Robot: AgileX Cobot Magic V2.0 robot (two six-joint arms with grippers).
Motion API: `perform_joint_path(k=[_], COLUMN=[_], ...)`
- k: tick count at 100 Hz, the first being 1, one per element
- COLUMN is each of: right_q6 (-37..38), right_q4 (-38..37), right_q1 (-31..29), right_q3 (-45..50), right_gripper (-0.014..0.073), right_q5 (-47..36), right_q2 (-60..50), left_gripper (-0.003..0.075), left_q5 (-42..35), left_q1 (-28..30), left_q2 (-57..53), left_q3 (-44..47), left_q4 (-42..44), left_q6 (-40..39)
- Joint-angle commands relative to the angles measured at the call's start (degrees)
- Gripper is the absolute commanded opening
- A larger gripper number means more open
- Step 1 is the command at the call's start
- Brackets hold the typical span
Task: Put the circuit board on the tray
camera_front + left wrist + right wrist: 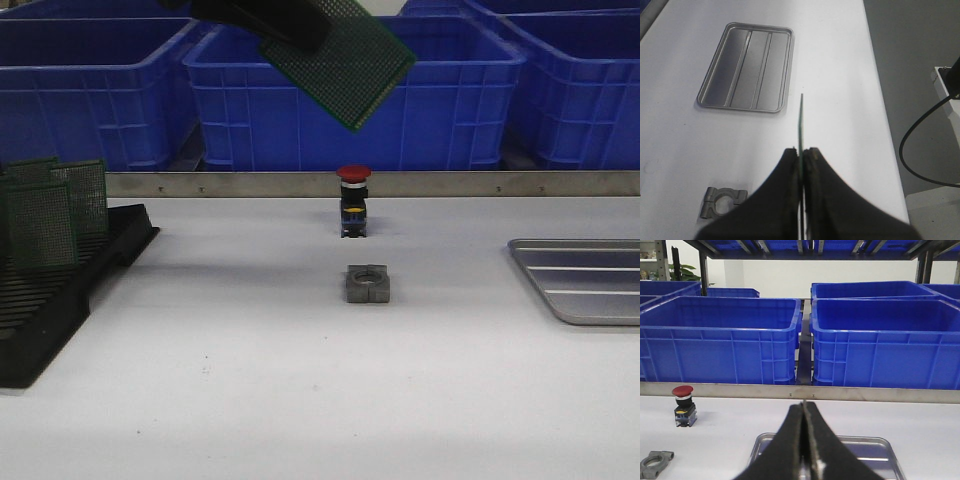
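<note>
Circuit board [345, 62] carried high above the table, tray [585, 280] waiting at the right.

Left gripper [802, 152] clamped tight on the board's edge, so that the thin green sheet hangs free and tilted in mid-air, well above the table [230, 380]; seen edge-on from the left wrist, sticking out past the fingertips toward the tray. Tray flat on the table, well apart from the board, floor bare, raised rim all round; probably needs a level board lowered inside that rim. Red push button [354, 200] and small grey clamp block [367, 284] near the table's middle, below the carrying path, open surface between them and the tray. Black rack [60, 290] with more boards at the far left. Blue bins [355, 110] behind a metal rail. Right gripper [803, 412] pressed together, holding nothing, well above the table.
</note>
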Motion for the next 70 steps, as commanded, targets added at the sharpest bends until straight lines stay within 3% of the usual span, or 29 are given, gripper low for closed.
perform_joint_path(k=[1,26,39,46,61,64,70], right_q6=[0.02,0.02,0.02,-0.12,-6.40,-8.73,-11.42], right_q4=[-0.49,0.15,3.26,5.71,11.55,12.76,15.36], right_q1=[0.10,0.22,0.22,0.22,0.38,0.93,2.77], right_q3=[-2.62,-18.81,-25.02,-27.50,-32.37,-33.69,-35.56], right_gripper=[-0.0113,-0.0113,-0.0082,0.0030,0.0435,0.0479,0.0487], right_q5=[-3.59,20.67,27.36,28.68,27.86,27.86,28.10], right_q2=[-0.78,10.31,20.77,26.27,36.34,38.44,41.37], left_gripper=[-0.0020,-0.0020,-0.0020,-0.0020,-0.0020,-0.0020,-0.0020], left_q5=[3.72,3.72,3.72,3.72,3.72,3.72,3.72], left_q1=[-0.55,-0.55,-0.55,-0.55,-0.55,-0.55,-0.55], left_q2=[-2.99,-2.99,-2.99,-2.99,-2.99,-2.99,-2.99], left_q3=[-1.73,-1.73,-1.73,-1.73,-1.73,-1.73,-1.73], left_q4=[-4.74,-4.74,-4.74,-4.74,-4.74,-4.74,-4.74], left_q6=[-0.39,-0.39,-0.39,-0.39,-0.39,-0.39,-0.39])
